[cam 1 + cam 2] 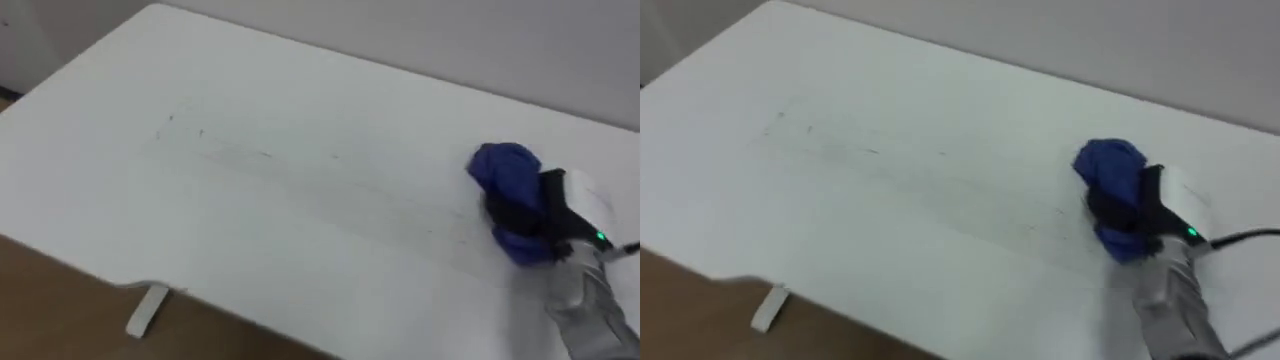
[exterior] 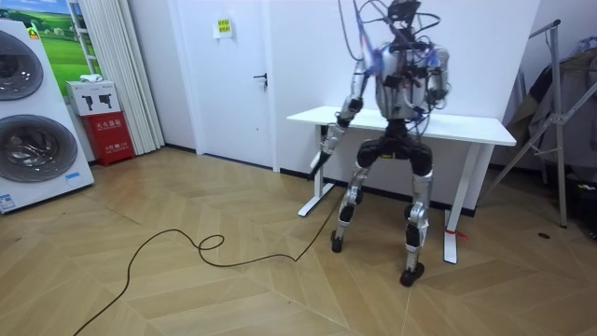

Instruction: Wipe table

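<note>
Robot hand [image 1: 548, 207] around blue cloth [image 1: 505, 168]

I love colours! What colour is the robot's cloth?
Blue cloth, clearest in the left eye view.

A crumpled blue cloth [image 1: 510, 190] lies bunched on the white table [image 1: 250, 220] at 3 o'clock; faint dark marks [image 1: 200, 133] sit toward 10 o'clock
</note>
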